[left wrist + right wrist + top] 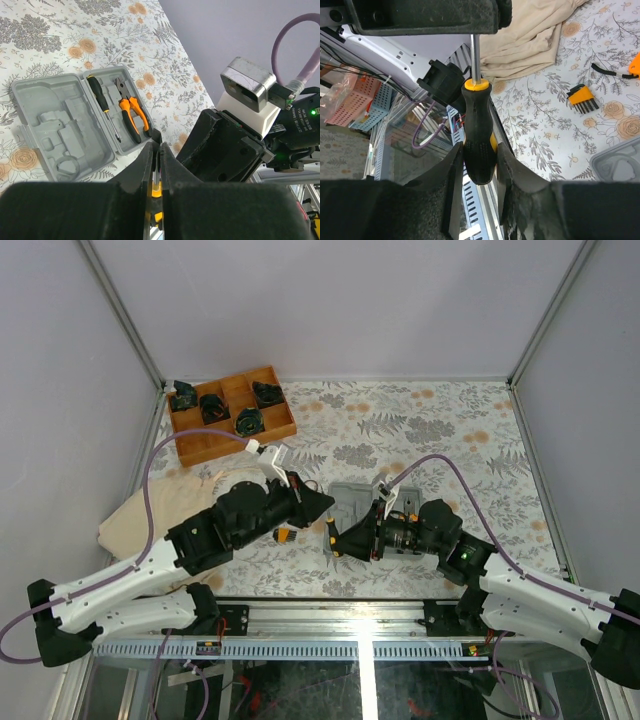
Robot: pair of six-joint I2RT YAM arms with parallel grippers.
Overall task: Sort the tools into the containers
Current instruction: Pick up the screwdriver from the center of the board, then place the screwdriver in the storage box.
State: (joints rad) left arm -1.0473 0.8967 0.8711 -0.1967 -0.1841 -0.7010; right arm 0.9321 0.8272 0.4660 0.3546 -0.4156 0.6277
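A black-and-yellow screwdriver (477, 125) hangs between both grippers above the table. My right gripper (480, 148) is shut on its handle. My left gripper (156, 145) is shut on its metal shaft, and the yellow collar (157, 189) shows between the fingers. In the top view the two grippers, left (322, 502) and right (338, 540), meet just left of the open grey case (355, 502). The case (65, 130) holds another screwdriver (100, 97) and orange-handled pliers (132, 112) in its right half. An orange-and-black bit holder (581, 97) lies on the table.
A beige cloth (160, 505) lies at the left. The brown wooden tray (230, 412) with black parts stands at the back left. A thin black piece (607, 71) and an orange object (636, 65) lie near the bit holder. The table's front rail is close below the grippers.
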